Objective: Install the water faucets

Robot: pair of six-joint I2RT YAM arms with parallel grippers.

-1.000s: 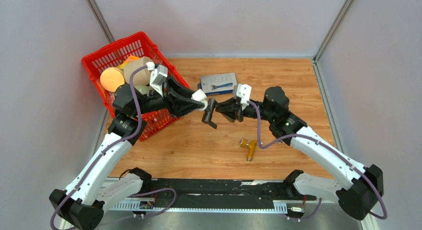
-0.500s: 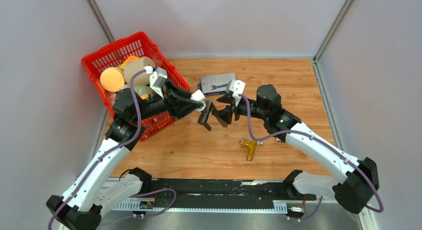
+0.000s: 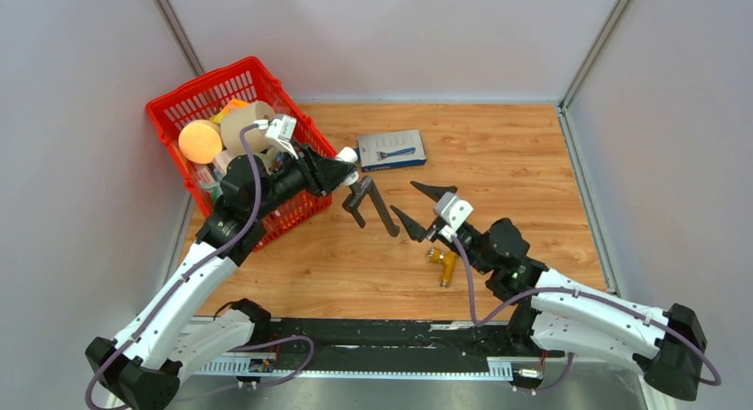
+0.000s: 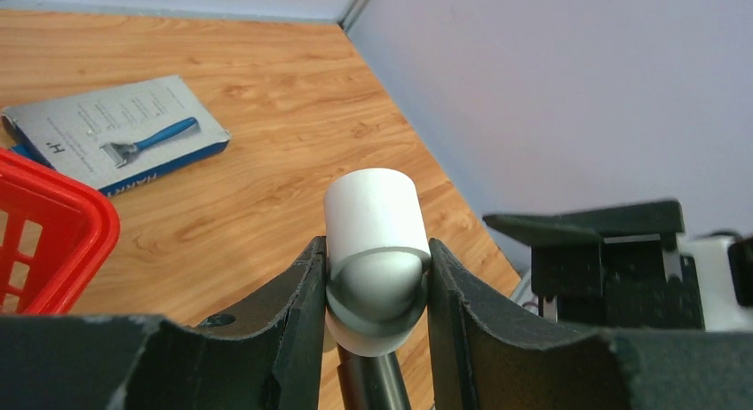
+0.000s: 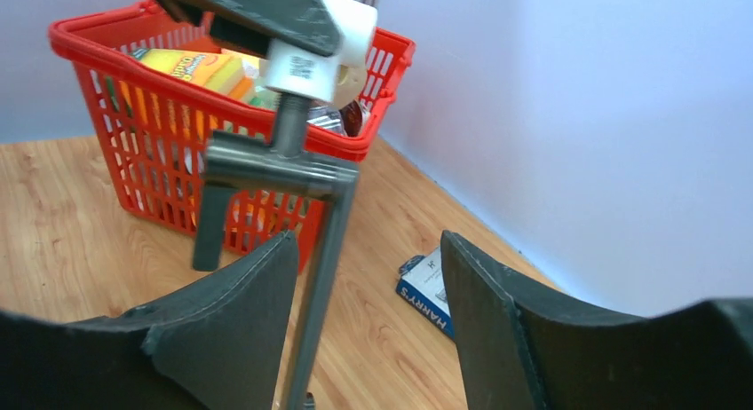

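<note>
Clamping white elbow [image 4: 371, 201], left tool [image 4: 375, 259], faucet [image 3: 383, 210] dangling

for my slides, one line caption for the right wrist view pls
Open right gripper faces the grey faucet hanging from a white fitting clamped by the left gripper

The left arm [image 3: 182, 286] and right arm [image 3: 590, 303] have smooth white shells on the long links, black joint housings, and a looping purple-grey cable [image 3: 465, 286] each. The left claw [image 3: 348, 174] and right claw [image 3: 405, 198] have matte black wedge fingers.
</note>
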